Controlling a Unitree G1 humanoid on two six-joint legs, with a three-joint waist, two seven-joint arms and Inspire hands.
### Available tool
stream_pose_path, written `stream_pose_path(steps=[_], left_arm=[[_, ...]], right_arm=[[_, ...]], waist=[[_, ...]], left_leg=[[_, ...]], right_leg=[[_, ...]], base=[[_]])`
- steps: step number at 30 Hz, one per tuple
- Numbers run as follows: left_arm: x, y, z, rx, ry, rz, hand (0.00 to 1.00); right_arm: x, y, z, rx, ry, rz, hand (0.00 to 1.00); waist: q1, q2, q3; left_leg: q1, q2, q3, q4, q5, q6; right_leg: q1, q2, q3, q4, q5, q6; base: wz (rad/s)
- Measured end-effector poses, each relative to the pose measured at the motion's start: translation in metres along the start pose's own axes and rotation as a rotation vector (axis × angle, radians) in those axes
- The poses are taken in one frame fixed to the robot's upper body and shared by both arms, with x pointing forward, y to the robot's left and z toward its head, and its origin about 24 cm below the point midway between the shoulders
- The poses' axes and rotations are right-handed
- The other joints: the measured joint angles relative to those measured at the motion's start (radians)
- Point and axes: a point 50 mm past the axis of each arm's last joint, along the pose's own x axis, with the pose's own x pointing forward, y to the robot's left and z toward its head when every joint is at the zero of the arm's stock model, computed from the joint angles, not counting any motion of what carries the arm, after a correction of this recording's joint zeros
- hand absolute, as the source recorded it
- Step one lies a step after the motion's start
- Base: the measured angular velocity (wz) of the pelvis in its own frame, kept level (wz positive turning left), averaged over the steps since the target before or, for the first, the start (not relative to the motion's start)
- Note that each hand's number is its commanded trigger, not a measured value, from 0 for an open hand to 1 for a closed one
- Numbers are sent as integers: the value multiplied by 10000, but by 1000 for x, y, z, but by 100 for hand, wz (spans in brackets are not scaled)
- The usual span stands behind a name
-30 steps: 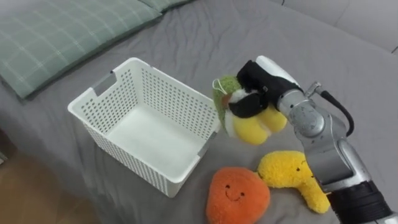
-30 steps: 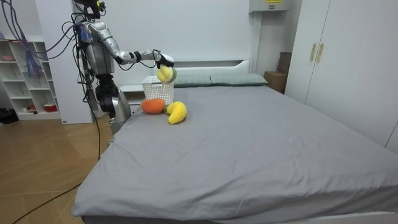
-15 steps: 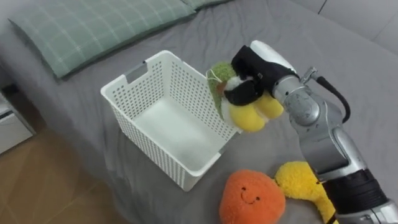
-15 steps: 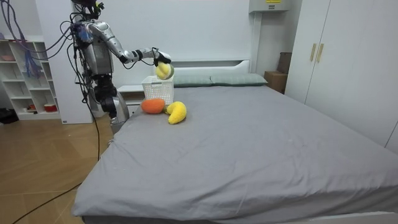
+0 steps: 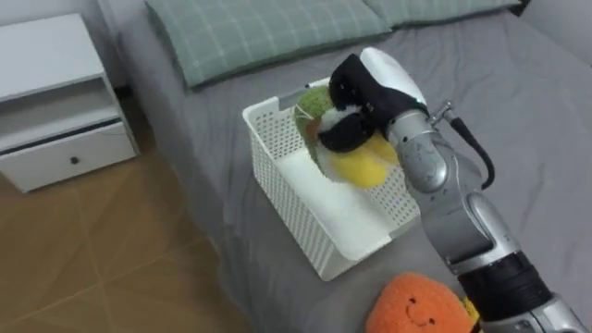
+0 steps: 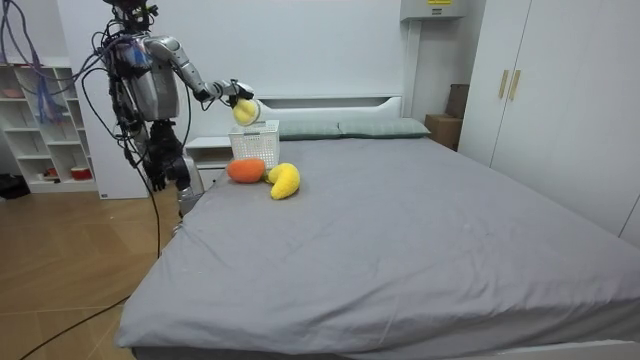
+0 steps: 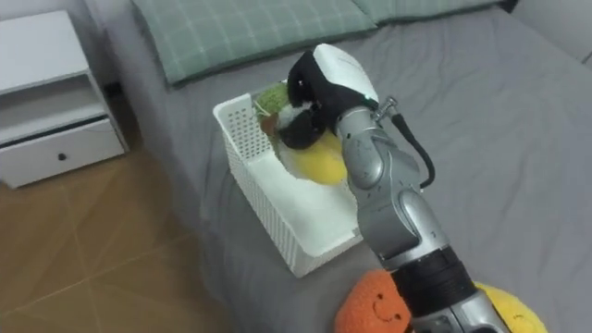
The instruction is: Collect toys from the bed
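The right hand (image 5: 370,88) hung above the white basket (image 5: 282,199), its fingers curled round a yellow and green plush toy (image 5: 356,169) held over the far right part of the basket's open top. The basket stood near the left edge of the grey bed (image 5: 527,111), with green checked pillows (image 5: 250,32) beyond it and a white nightstand (image 5: 55,92) on the floor to the far left. An orange plush toy (image 5: 416,305) lay on the near side of the basket, a yellow plush toy (image 7: 523,314) just right of it.
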Motion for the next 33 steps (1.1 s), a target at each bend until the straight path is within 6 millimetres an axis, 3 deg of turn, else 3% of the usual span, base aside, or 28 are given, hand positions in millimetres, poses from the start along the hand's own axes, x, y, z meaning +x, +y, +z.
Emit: stream_pose_path(steps=[4,8,11,19,28,33], left_arm=[[-1,1,4,-8,-121,170,0],[-2,5,2,4,-138,417,0],[-2,5,-3,-4,75,462,0],[-2,2,7,-27,-196,383,0],[-1,-1,8,-23,-228,237,0],[-1,-4,4,-76,-135,193,0]], right_arm=[[2,9,-15,-55,656,334,0],[3,14,-23,-104,1012,522,0],[3,14,-24,-109,1025,429,0],[3,12,-24,-116,987,246,0],[3,12,-24,-160,832,267,0],[3,12,-24,-176,785,298,0]], waist=[[259,-52,23],[503,-126,4],[482,-123,5],[216,-88,27],[181,-39,54],[165,90,64]], left_leg=[[-34,-194,-537,-100,232,-153],[14,-133,-517,-412,513,-264],[41,-134,-542,-480,581,-315],[90,-131,-509,-512,563,-270],[224,-22,73,-548,418,-70],[366,97,426,-656,313,33]], right_leg=[[-48,-11,-19,-21,-200,57],[-106,-84,-263,-31,-452,25],[-99,-21,-245,-32,-407,97],[-19,-54,-234,-34,-343,50],[-41,-100,401,-173,-263,94],[-65,-112,846,-143,-150,114]], base=[[31],[13],[1],[0],[-20],[-29]])
